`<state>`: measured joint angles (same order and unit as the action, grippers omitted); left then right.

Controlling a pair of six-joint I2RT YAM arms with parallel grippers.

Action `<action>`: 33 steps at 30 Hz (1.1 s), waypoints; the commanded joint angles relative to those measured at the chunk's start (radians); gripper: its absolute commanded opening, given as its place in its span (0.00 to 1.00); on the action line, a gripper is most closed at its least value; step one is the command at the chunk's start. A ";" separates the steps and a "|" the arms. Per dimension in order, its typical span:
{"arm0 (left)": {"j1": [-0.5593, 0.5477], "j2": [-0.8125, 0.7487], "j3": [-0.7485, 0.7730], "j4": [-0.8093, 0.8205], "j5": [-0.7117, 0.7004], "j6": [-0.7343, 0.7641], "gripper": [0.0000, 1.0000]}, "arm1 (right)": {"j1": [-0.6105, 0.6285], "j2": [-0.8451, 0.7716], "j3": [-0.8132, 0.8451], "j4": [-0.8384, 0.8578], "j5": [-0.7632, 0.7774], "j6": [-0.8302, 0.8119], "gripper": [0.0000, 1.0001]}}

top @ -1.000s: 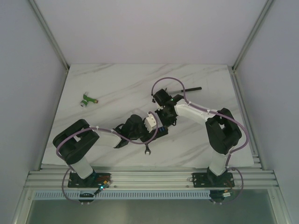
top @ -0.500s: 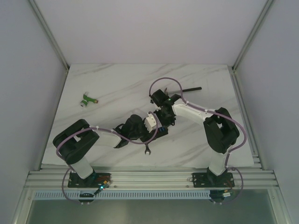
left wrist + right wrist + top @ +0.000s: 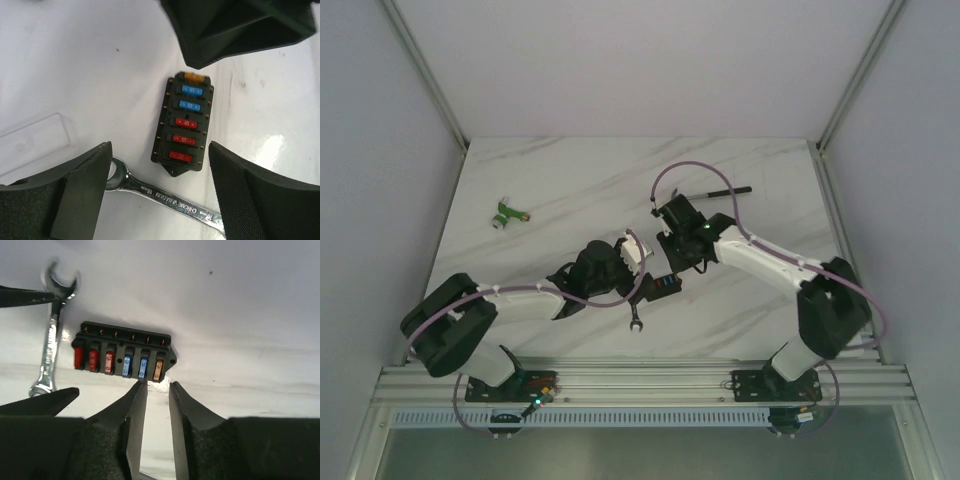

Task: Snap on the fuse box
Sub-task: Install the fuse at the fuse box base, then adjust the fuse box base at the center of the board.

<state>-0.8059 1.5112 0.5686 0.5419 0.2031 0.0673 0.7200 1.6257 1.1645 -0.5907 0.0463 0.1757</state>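
Observation:
The fuse box (image 3: pixel 183 122) lies flat on the table, a black box with red, blue and one orange fuse showing and no cover on it. It also shows in the right wrist view (image 3: pixel 122 355) and the top view (image 3: pixel 665 285). The clear cover (image 3: pixel 35 142) lies on the table to its left. My left gripper (image 3: pixel 157 192) is wide open and empty, hovering above the near end of the box. My right gripper (image 3: pixel 157 385) is empty, its jaws a narrow gap apart, tips just off the orange-fuse end of the box.
A chrome wrench (image 3: pixel 170 197) lies just near of the fuse box; it also shows in the top view (image 3: pixel 635 320). A green-and-white connector (image 3: pixel 507 213) lies at the far left. A thin black tool (image 3: pixel 720 190) lies behind the right arm.
The left arm has risen a little, still over the fuse box. The right gripper has risen a little and its elbow has swung right. The fuse box now shows between the grippers.

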 commanded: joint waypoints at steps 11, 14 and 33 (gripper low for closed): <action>0.064 -0.186 0.033 -0.224 -0.329 -0.337 0.93 | -0.003 -0.250 -0.318 0.149 -0.070 0.133 0.38; 0.102 -0.175 0.050 -0.263 -0.351 -0.389 0.94 | -0.004 -0.259 -0.383 0.221 -0.121 0.163 0.38; 0.211 0.006 0.184 -0.386 -0.425 -0.610 0.96 | -0.102 0.132 -0.121 0.451 -0.003 -0.001 0.35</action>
<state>-0.5983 1.4963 0.7002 0.1936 -0.1722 -0.5121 0.6361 1.6966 0.9604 -0.2077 0.0097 0.2504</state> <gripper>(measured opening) 0.962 0.351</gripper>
